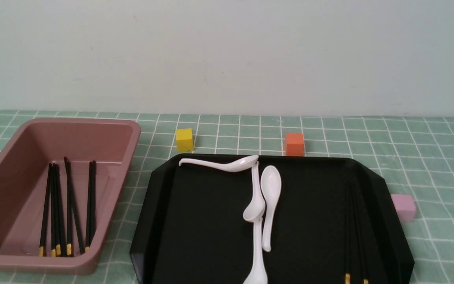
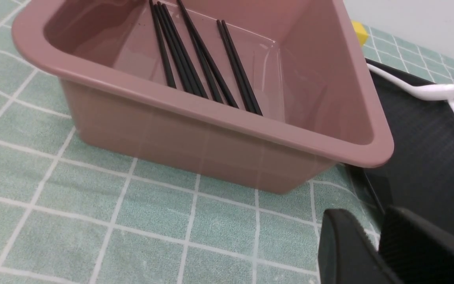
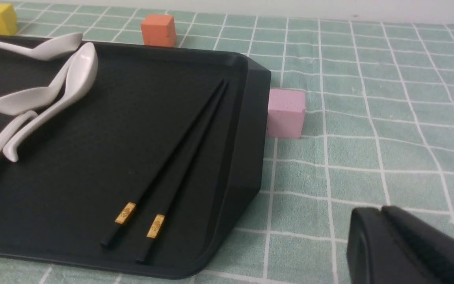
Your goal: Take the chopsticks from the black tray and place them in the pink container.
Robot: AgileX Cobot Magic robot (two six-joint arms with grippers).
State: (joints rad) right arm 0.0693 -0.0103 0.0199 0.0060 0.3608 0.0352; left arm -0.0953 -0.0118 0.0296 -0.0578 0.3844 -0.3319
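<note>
Two black chopsticks (image 1: 355, 232) with gold bands lie side by side along the right edge of the black tray (image 1: 203, 221); the right wrist view shows these chopsticks (image 3: 179, 157) just inside the tray's rim (image 3: 246, 130). Several more chopsticks (image 1: 67, 205) lie in the pink container (image 1: 93, 138) at the left, and the left wrist view also shows those chopsticks (image 2: 199, 59) inside the container (image 2: 211, 134). My left gripper (image 2: 373, 228) is part open and empty over the cloth between container and tray. My right gripper (image 3: 382, 211) is shut and empty, right of the tray. Neither gripper appears in the front view.
Several white soup spoons (image 1: 270, 197) lie across the middle of the tray. Behind the tray stand a yellow cube (image 1: 184, 139) and an orange cube (image 1: 294, 144). A small pale pink cube (image 3: 285, 112) sits against the tray's right side. A green checked cloth covers the table.
</note>
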